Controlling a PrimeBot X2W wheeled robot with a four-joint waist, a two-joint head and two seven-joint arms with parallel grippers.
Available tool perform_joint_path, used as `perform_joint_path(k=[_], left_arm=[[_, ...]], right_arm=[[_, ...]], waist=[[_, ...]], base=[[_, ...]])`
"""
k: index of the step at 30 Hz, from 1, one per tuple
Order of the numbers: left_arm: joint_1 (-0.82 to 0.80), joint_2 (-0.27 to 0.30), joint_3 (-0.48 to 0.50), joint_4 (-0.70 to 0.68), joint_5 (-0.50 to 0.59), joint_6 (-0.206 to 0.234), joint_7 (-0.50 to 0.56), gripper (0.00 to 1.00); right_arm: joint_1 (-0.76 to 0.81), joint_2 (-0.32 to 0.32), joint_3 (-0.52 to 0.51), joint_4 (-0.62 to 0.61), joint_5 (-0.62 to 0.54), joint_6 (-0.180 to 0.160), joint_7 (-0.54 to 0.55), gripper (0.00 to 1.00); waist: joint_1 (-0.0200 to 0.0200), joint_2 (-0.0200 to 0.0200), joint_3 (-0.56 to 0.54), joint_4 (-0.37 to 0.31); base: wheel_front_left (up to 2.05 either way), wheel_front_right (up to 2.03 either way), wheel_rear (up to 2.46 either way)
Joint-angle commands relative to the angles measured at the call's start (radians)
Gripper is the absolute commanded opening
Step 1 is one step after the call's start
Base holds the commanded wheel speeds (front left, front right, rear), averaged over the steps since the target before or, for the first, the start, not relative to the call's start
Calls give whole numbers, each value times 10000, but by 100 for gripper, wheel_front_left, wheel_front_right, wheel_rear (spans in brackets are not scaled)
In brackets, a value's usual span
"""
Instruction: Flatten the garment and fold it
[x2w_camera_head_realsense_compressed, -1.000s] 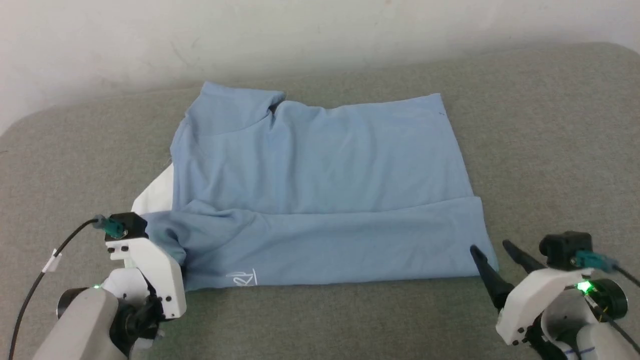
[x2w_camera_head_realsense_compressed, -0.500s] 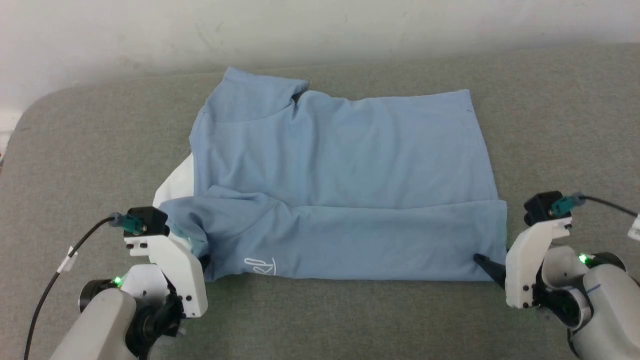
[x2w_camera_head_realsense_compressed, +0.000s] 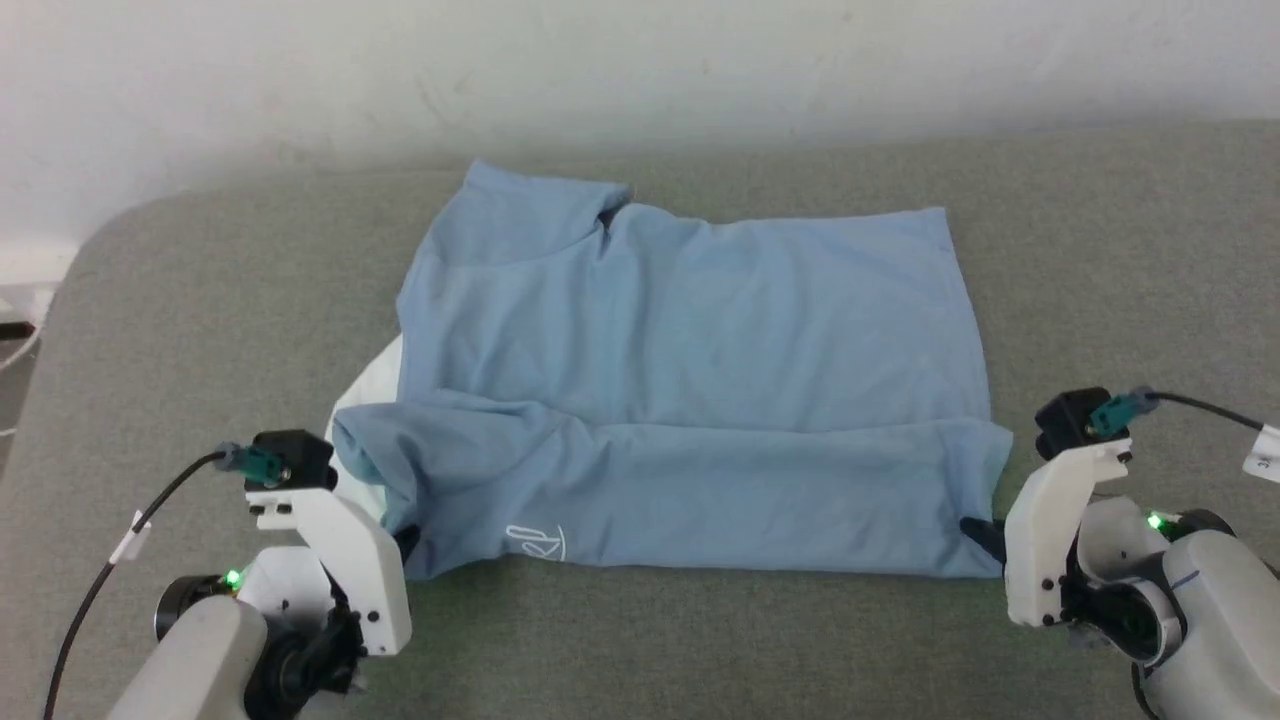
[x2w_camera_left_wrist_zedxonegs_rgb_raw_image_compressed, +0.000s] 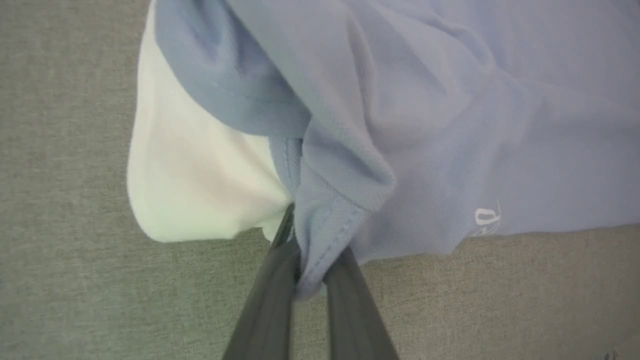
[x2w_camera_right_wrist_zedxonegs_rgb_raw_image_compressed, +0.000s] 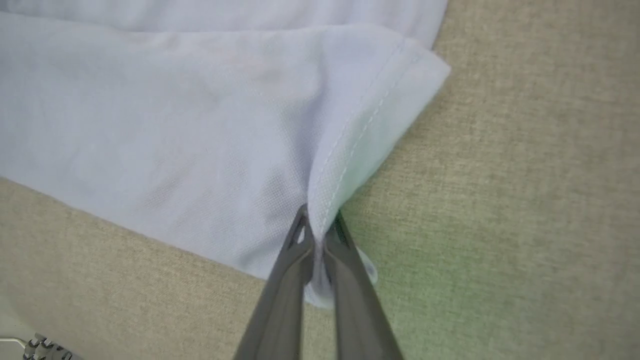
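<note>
Grey pad (x2w_camera_head_realsense_compressed: 640, 650): garment (x2w_camera_head_realsense_compressed: 690, 380) corners pinched by end effectors (x2w_camera_left_wrist_zedxonegs_rgb_raw_image_compressed: 312, 240) (x2w_camera_right_wrist_zedxonegs_rgb_raw_image_compressed: 319, 215) (L+R).

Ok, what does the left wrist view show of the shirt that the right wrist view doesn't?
Left wrist view: the white collar sticking out from under the blue fabric, the white script logo near the front edge, and the left gripper shut on a bunched, stitched fold of the garment.
Right wrist view: the stitched hem corner, pinched by the right gripper, with the cloth lying flatter.
Shared: two dark fingers closed on light blue knit, with the grey-green cushioned surface underneath.
</note>
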Motion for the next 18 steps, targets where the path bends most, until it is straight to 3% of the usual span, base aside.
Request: perform_joint_path(k=[1,7,11,14,18], left_arm=[[297,134,-8,-155,-69,-44,28,0],[1111,411,113,-827,-121,190,-21,0],[2081,646,218,-1555,-208,496,-5,0],[2722,720,263,-2108,-251,855,91,0],[3193,523,202,-2242,-503,912,97,0]], right_arm=[[328,-30,92,-211,-12,-9,-191,0],[1088,-474,205,-1198,-131,-9,-377,0],[2006,-719,-260,-2058,-211,-9,-382,0],[2806,-695,-894,-2625,-373,-9,-227,0],[3705,-359,-1561,-3037,-737,-9,11,0]], waist=[[-1,-1,-541,140],[-1,-1,-1196,241],[-1,-1,-1542,279],[-1,-1,-1635,313],[-1,-1,-1535,301]], base=[[0,0,0],[0,0,0],[0,0,0],[0,0,0],[0,0,0]])
